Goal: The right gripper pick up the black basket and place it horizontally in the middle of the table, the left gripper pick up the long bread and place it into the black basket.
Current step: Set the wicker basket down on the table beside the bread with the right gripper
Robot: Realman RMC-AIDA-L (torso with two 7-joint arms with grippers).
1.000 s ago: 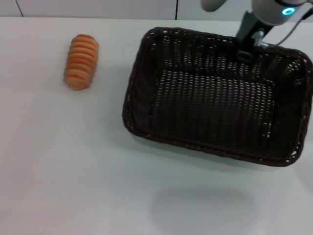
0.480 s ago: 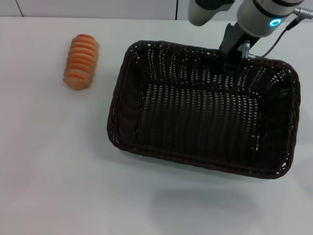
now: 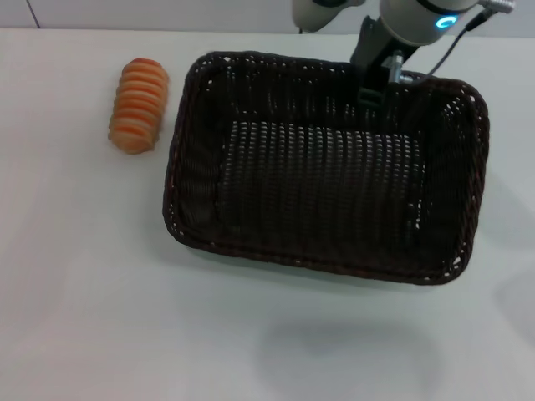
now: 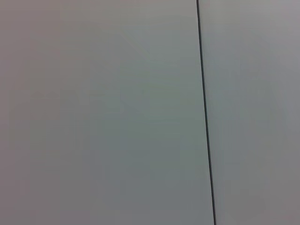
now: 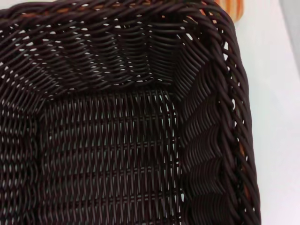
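The black basket [image 3: 309, 188] lies lengthwise across the middle-right of the white table [image 3: 100, 292] and holds nothing. My right gripper [image 3: 374, 88], on the blue-lit arm, comes down at the basket's far rim and is shut on it. The right wrist view looks into the basket [image 5: 108, 154], showing its woven floor and one corner. The long bread [image 3: 139, 104], orange with pale stripes, lies on the table to the left of the basket, a short gap away. A sliver of the bread [image 5: 230, 8] shows past the rim in the right wrist view. My left gripper is out of view.
The left wrist view shows only a plain grey surface crossed by a thin dark line [image 4: 205, 112]. A wall runs along the table's far edge [image 3: 167, 30]. Bare tabletop stretches in front of the basket and the bread.
The right arm has carried the basket leftward across the table, closing most of the gap to the bread. The bread has not moved.
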